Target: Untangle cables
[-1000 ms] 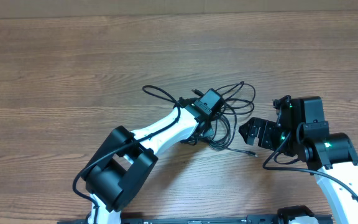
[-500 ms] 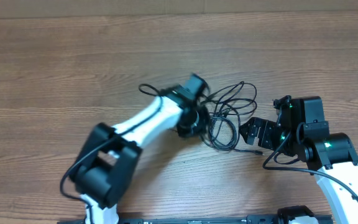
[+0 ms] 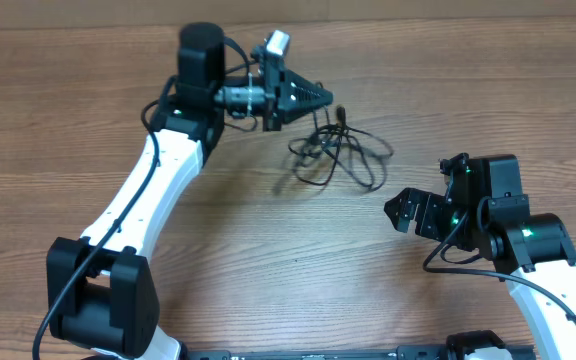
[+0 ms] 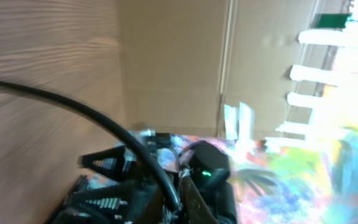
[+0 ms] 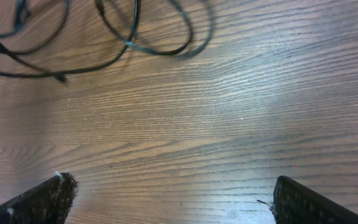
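Left tool (image 3: 328,97): upper centre of the overhead frame, tip aimed right, fingers pressed together. Pinched at that tip, by the look of it, one strand of the cables (image 3: 336,152). In the left wrist view, blurred: a black cord (image 4: 73,109) from the left edge down to lower centre, straight into the closed fingers (image 4: 104,165), with the desk (image 4: 42,56) at the left of that frame.

Right tool (image 3: 405,210): right of centre in the overhead frame, pointing left toward the bundle, well apart from it. Spread wide, gripping nothing, touching nothing. In the right wrist view only its two fingertips visible, at the lower left and lower right corners (image 5: 179,205), bare wood between them.

Cables: just right of centre in the overhead frame, lifted off the desk (image 3: 88,120), below and slightly right of the left tool. Loose overlapping loops, widest from left to right. One strand up from the loops toward the left tool's tip, a small plug end beside it pointing up. Another tail down toward the lower left of the bundle. In the right wrist view, loops (image 5: 131,45) across the upper left of the frame, hanging above the wood, far from both fingertips.
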Robot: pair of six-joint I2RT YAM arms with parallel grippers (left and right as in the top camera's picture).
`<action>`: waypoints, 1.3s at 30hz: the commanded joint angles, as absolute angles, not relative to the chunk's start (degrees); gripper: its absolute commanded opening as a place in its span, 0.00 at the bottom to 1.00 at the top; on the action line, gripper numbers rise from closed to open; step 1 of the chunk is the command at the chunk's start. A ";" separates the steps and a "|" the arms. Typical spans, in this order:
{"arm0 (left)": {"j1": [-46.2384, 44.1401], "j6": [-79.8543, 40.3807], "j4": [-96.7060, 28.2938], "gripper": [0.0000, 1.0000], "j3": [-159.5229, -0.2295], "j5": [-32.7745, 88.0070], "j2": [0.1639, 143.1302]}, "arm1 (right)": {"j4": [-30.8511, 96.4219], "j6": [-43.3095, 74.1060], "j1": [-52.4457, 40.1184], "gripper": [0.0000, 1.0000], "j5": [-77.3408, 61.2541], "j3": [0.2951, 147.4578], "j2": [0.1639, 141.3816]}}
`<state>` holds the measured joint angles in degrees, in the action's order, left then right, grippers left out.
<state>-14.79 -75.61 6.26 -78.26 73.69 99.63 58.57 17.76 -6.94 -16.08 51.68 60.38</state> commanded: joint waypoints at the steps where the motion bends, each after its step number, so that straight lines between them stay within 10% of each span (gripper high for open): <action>1: -12.56 -92.36 14.28 0.04 -79.00 78.94 98.32 | 58.52 17.78 -7.03 1.00 -15.44 51.70 59.88; 16: -5.91 -108.62 19.75 0.09 -78.96 68.29 98.37 | 58.46 17.78 -7.03 1.00 -15.44 51.70 59.88; 21: -1.83 -91.46 9.93 0.95 -78.96 51.00 98.37 | 58.46 17.80 -7.03 1.00 -15.44 51.70 59.88; 22: -1.30 -87.94 6.42 1.00 -78.96 48.23 98.37 | 58.48 17.78 -7.03 1.00 -15.44 51.70 59.88; 30: 1.10 -71.37 -32.71 1.00 -78.96 23.14 98.37 | 58.81 17.78 -7.03 1.00 -15.42 51.70 59.88; 39: 0.16 -45.84 -40.49 1.00 -78.96 26.22 98.37 | 58.48 17.80 -7.03 1.00 -15.44 51.70 59.88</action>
<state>1.13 -63.02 -40.38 -78.67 23.33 99.53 58.92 17.80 -6.94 -16.05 51.68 60.38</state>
